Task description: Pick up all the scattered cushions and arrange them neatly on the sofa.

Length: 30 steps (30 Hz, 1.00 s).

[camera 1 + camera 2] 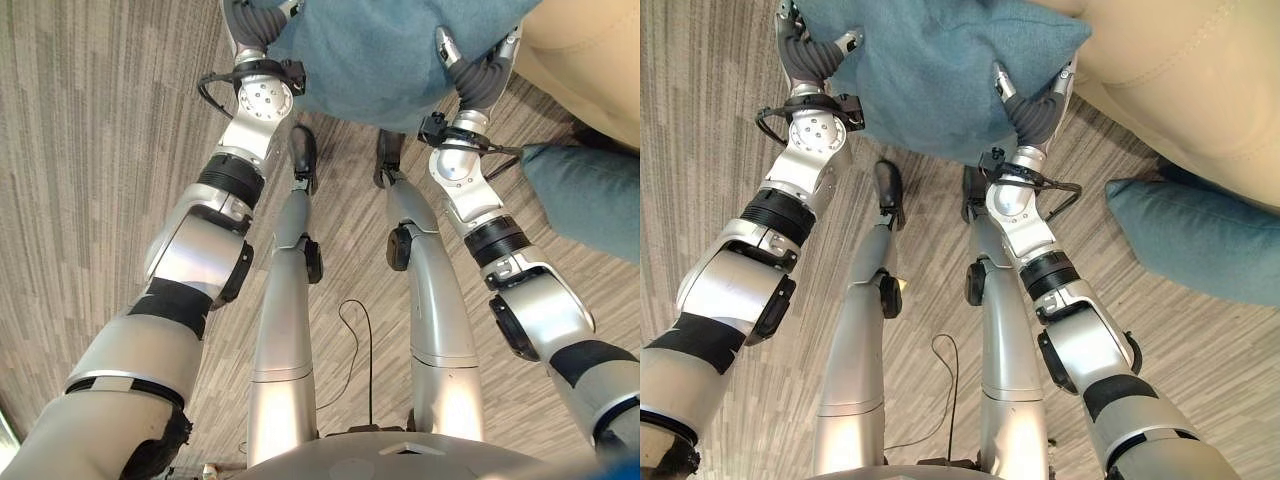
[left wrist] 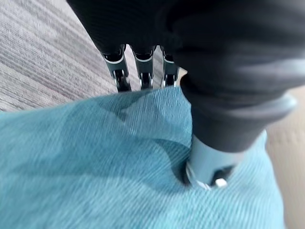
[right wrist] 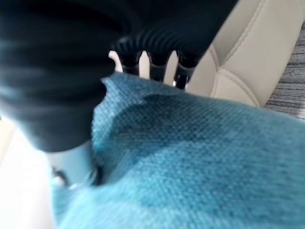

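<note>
Teal cushion [image 1: 940,70] between left hand [image 1: 805,50] and right hand [image 1: 1035,105] (thumbs pinching).

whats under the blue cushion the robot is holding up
Grey carpet shows below the held cushion, which both hands grip; the floor directly beneath it is covered.

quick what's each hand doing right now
Left hand: shut on the held teal cushion, thumb pressed into the fabric.
Right hand: shut on the same cushion's other side.
</note>
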{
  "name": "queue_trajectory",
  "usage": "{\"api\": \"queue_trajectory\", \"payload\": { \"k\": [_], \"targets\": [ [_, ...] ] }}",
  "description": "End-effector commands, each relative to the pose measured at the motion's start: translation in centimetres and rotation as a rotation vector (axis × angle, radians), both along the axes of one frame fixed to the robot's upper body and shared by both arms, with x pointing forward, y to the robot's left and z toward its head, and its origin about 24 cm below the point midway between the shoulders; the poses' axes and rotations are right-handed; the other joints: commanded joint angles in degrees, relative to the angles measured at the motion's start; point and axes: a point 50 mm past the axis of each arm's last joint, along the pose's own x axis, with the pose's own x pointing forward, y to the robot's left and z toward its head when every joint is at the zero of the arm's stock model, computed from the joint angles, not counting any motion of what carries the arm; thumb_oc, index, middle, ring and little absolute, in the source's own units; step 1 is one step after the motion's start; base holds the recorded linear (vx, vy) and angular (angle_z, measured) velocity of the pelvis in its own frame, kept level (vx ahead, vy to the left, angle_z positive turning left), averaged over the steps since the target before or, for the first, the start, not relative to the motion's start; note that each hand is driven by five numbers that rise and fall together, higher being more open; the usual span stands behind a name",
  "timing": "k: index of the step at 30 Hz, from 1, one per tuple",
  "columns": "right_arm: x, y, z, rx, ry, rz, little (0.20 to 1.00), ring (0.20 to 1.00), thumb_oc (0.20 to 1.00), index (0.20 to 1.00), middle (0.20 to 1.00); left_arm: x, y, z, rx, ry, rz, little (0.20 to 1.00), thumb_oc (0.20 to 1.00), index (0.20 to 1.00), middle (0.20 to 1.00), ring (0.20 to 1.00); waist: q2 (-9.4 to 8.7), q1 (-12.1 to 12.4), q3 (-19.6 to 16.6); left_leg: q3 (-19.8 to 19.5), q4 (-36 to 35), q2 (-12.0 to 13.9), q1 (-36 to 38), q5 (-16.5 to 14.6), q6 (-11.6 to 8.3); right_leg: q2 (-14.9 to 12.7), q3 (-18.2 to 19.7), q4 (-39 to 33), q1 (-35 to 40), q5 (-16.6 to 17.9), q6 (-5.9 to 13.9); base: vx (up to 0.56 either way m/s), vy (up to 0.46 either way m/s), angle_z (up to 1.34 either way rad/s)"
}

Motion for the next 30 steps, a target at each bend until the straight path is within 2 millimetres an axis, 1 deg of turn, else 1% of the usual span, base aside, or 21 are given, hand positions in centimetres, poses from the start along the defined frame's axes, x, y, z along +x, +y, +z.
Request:
{"api": "queue_trajectory", "payload": {
  "k": [1, 2, 3, 4, 5, 7, 10, 14, 15, 16, 17, 21, 22, 23, 24, 26, 27, 28, 29, 30],
  "targets": [
    [0.0, 7.2, 4.1, -0.230, -0.025, 0.284, 0.200, 0.200, 0.200, 0.200, 0.200, -1.5, -3.5, 3.1, 0.025, -0.207, -0.168, 0.200, 0.200, 0.200, 0.200, 0.200, -0.86, 1.29, -1.65, -1.99, 3.96, -0.90, 1.74, -6.96, 0.79, -0.70, 2.91, 1.78, 3.90, -5.56, 6.02, -0.02, -0.056, 0.01],
    [0.0, 6.3, 4.7, -0.227, -0.055, 0.257, 0.200, 0.200, 0.200, 0.200, 0.200, -1.8, -3.2, 3.2, 0.023, -0.225, -0.172, 0.200, 0.200, 0.200, 0.200, 0.200, -0.85, 1.26, -2.03, -2.09, 3.78, -0.99, 1.82, -6.84, 0.60, -0.68, 2.70, 1.64, 4.19, -5.58, 5.97, -0.02, -0.053, 0.01],
    [0.0, 5.8, 4.8, -0.224, -0.062, 0.246, 0.200, 0.200, 0.200, 0.200, 0.200, -1.9, -3.2, 3.1, 0.022, -0.229, -0.176, 0.200, 0.200, 0.200, 0.200, 0.200, -0.80, 1.26, -2.27, -2.24, 3.56, -1.05, 2.00, -6.75, 0.55, -0.65, 2.58, 1.59, 4.39, -5.53, 5.94, -0.03, -0.067, 0.02],
    [0.0, 4.9, 5.0, -0.220, -0.075, 0.220, 0.200, 0.200, 0.200, 0.200, 0.200, -2.1, -3.2, 2.9, 0.006, -0.240, -0.190, 0.200, 0.200, 0.200, 0.200, 0.200, -0.79, 1.27, -2.72, -2.29, 3.26, -1.05, 2.39, -6.62, 0.36, -0.57, 2.49, 1.20, 4.93, -5.48, 5.89, -0.04, -0.056, 0.03],
    [0.0, 3.8, 5.0, -0.217, -0.082, 0.192, 0.200, 0.200, 0.200, 0.200, 0.200, -2.4, -3.3, 2.4, -0.026, -0.247, -0.213, 0.200, 0.200, 0.200, 0.200, 0.200, -0.71, 1.51, -3.08, -2.38, 2.86, -1.09, 3.18, -6.51, 0.23, -0.33, 2.33, 1.04, 5.73, -5.48, 5.73, -0.05, -0.085, 0.02],
    [-0.3, 2.5, 4.6, -0.199, -0.094, 0.161, 0.200, 0.200, 0.200, 0.200, 0.200, -3.2, -3.5, 1.6, -0.101, -0.279, -0.264, 0.200, 0.200, 0.200, 0.200, 0.200, -0.40, 1.84, -3.28, -2.34, 1.11, -1.01, 6.00, -6.15, -0.32, -0.10, 1.95, -0.18, 8.49, -5.25, 5.65, -0.06, -0.066, 0.03],
    [-0.7, 1.5, 3.8, -0.193, -0.101, 0.154, 0.200, 0.200, 0.200, 0.200, 0.200, -4.4, -3.6, 0.6, -0.165, -0.316, -0.312, 0.200, 0.200, 0.200, 0.200, 0.200, -0.17, 2.21, -2.92, -2.59, -1.61, -0.96, 10.62, -5.43, -1.00, 0.16, 1.14, -2.12, 13.08, -4.70, 5.61, -0.07, -0.049, 0.08],
    [-1.9, 1.0, 2.3, -0.196, -0.113, 0.178, 0.200, 0.200, 0.200, 0.200, 0.200, -6.1, -4.1, -0.9, -0.164, -0.343, -0.373, 0.200, 0.200, 0.200, 0.200, 0.200, 0.16, 2.59, -2.24, -2.97, -6.63, -0.90, 19.42, -4.28, -2.02, 0.27, 0.17, -5.91, 20.83, -4.00, 5.63, -0.05, -0.053, 0.10],
    [-2.3, 1.0, 1.4, -0.199, -0.106, 0.195, 0.200, 0.200, 0.200, 0.200, 0.200, -6.6, -4.3, -1.9, -0.140, -0.331, -0.390, 0.200, 0.200, 0.200, 0.200, 0.200, 0.25, 2.67, -2.09, -3.31, -8.69, -0.97, 23.20, -3.77, -2.38, 0.26, -0.19, -7.40, 24.15, -3.81, 5.59, -0.09, -0.056, 0.07],
    [-2.7, 1.0, 1.0, -0.201, -0.108, 0.208, 0.200, 0.200, 0.200, 0.200, 0.200, -7.0, -4.4, -2.4, -0.118, -0.328, -0.402, 0.200, 0.200, 0.200, 0.200, 0.200, 0.38, 2.83, -1.77, -2.99, -10.04, -0.99, 24.65, -1.70, -2.43, 0.16, -0.72, -8.55, 25.28, -2.03, 5.16, -0.06, -0.089, 0.03],
    [-3.3, 1.0, -0.4, -0.215, -0.089, 0.232, 0.200, 0.200, 0.200, 0.200, 0.200, -7.8, -4.7, -3.7, -0.065, -0.312, -0.428, 0.200, 0.200, 0.200, 0.200, 0.200, 0.58, 2.90, -1.75, -3.21, -12.77, -1.00, 29.68, -1.08, -2.85, 0.09, -1.32, -11.26, 29.81, -1.60, 5.16, -0.04, -0.056, 0.01],
    [-5.2, 1.1, -3.1, -0.241, -0.057, 0.296, 0.200, 0.200, 0.200, 0.200, 0.200, -9.4, -5.1, -6.8, -0.057, -0.255, -0.493, 0.200, 0.200, 0.200, 0.200, 0.200, 0.79, 2.79, -2.51, -3.25, -16.71, -0.95, 40.47, -0.64, -3.52, 0.21, -2.88, -16.50, 40.53, -1.13, 5.29, 0.02, -0.067, -0.01],
    [-6.0, 0.9, -4.5, -0.242, -0.029, 0.317, 0.200, 0.200, 0.200, 0.200, 0.200, -10.1, -5.3, -8.1, -0.075, -0.225, -0.523, 0.200, 0.200, 0.200, 0.200, 0.200, 0.73, 2.78, -3.24, -3.25, -18.28, -0.69, 44.58, -0.50, -3.64, 0.33, -3.51, -18.25, 44.85, -1.11, 5.33, 0.04, -0.077, -0.03],
    [-7.0, 0.6, -5.8, -0.240, -0.003, 0.334, 0.200, 0.200, 0.200, 0.200, 0.200, -10.9, -5.2, -9.7, -0.078, -0.181, -0.544, 0.200, 0.200, 0.200, 0.200, 0.200, 0.64, 2.78, -3.73, -3.24, -20.20, -0.38, 49.81, -0.27, -3.73, 0.43, -4.16, -20.44, 50.50, -1.02, 5.42, 0.05, -0.106, -0.02],
    [-7.5, 0.4, -6.2, -0.254, 0.001, 0.332, 0.200, 0.200, 0.200, 0.200, 0.200, -11.3, -5.1, -10.1, -0.099, -0.171, -0.557, 0.200, 0.200, 0.200, 0.200, 0.200, 0.48, 2.85, -4.10, -3.06, -21.48, -0.05, 52.46, -0.04, -4.04, 0.70, -4.36, -21.85, 53.39, -1.00, 5.55, 0.10, -0.070, 0.01],
    [-8.2, 0.0, -7.2, -0.275, 0.026, 0.335, 0.200, 0.200, 0.200, 0.200, 0.200, -11.9, -4.9, -11.3, -0.101, -0.138, -0.569, 0.200, 0.200, 0.200, 0.200, 0.200, 0.42, 2.77, -4.90, -2.96, -22.88, 0.23, 56.63, -0.04, -3.95, 0.95, -4.68, -23.33, 57.80, -1.15, 5.50, 0.12, -0.060, 0.02],
    [-9.0, -0.9, -8.1, -0.286, 0.052, 0.324, 0.200, 0.200, 0.200, 0.200, 0.200, -12.5, -4.5, -12.3, -0.110, -0.104, -0.572, 0.200, 0.200, 0.200, 0.200, 0.200, 0.26, 2.59, -6.00, -2.74, -24.21, 0.43, 60.66, -0.09, -4.04, 1.37, -5.03, -24.69, 62.17, -1.43, 5.55, 0.14, -0.083, 0.09],
    [-9.4, -1.4, -8.5, -0.288, 0.063, 0.320, 0.200, 0.200, 0.200, 0.200, 0.200, -12.9, -4.4, -12.7, -0.117, -0.092, -0.576, 0.200, 0.200, 0.200, 0.200, 0.200, 0.19, 2.43, -6.42, -2.76, -25.08, 0.53, 62.72, 0.07, -4.09, 1.67, -5.01, -25.67, 64.43, -1.30, 5.55, 0.21, -0.106, 0.09],
    [-10.1, -2.3, -9.3, -0.300, 0.092, 0.305, 0.200, 0.200, 0.200, 0.200, 0.200, -13.4, -3.9, -13.8, -0.115, -0.052, -0.575, 0.200, 0.200, 0.200, 0.200, 0.200, 0.18, 2.25, -7.37, -2.58, -25.81, 1.19, 66.20, -0.34, -4.28, 2.06, -4.92, -26.47, 68.30, -2.00, 5.51, 0.16, -0.090, 0.04],
    [-10.4, -2.7, -9.7, -0.302, 0.112, 0.300, 0.200, 0.200, 0.200, 0.200, 0.200, -13.6, -3.7, -14.3, -0.114, -0.033, -0.573, 0.200, 0.200, 0.200, 0.200, 0.200, 0.13, 2.11, -7.84, -2.46, -25.79, 1.32, 67.38, -0.46, -4.32, 2.30, -4.81, -26.79, 70.02, -2.33, 5.38, 0.17, -0.095, 0.06]
  ]
}}
